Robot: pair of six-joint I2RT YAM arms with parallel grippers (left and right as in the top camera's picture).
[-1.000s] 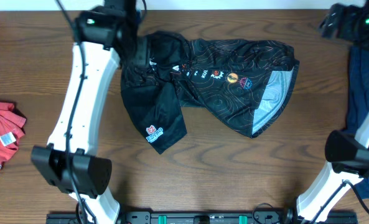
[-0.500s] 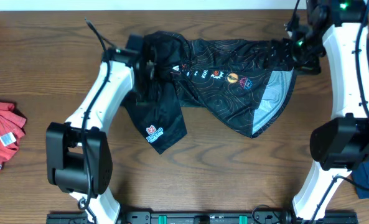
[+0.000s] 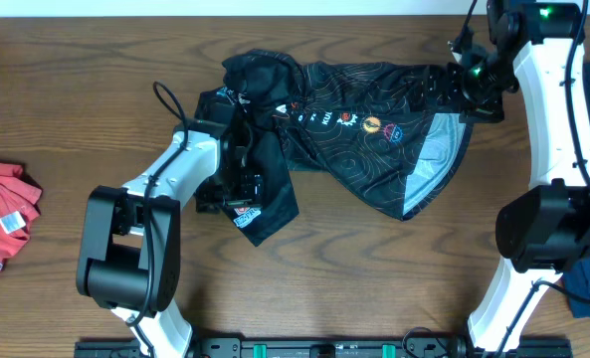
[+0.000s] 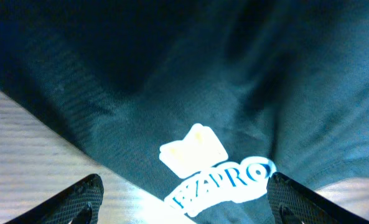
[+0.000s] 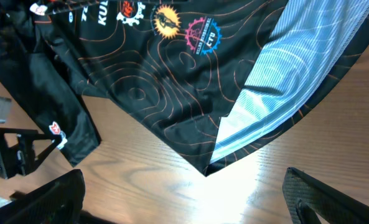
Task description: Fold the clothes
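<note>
Left of centre, low in the overhead view, the left gripper (image 3: 241, 186) hovers with jaws spread over the black jersey's (image 3: 354, 149) logo sleeve (image 4: 196, 93). I'd pinch just the cuff edge, top layer only. Upper right, the right gripper (image 3: 448, 88) hangs with jaws gaping and empty above the hem (image 3: 434, 154).

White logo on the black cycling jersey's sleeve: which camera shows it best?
The left wrist view: the white logo fills the lower centre, close and bright, its lettering partly legible. Overhead shows it as a small patch on the sleeve of the black cycling jersey; the right wrist shows only a tiny mark near the left edge.
</note>
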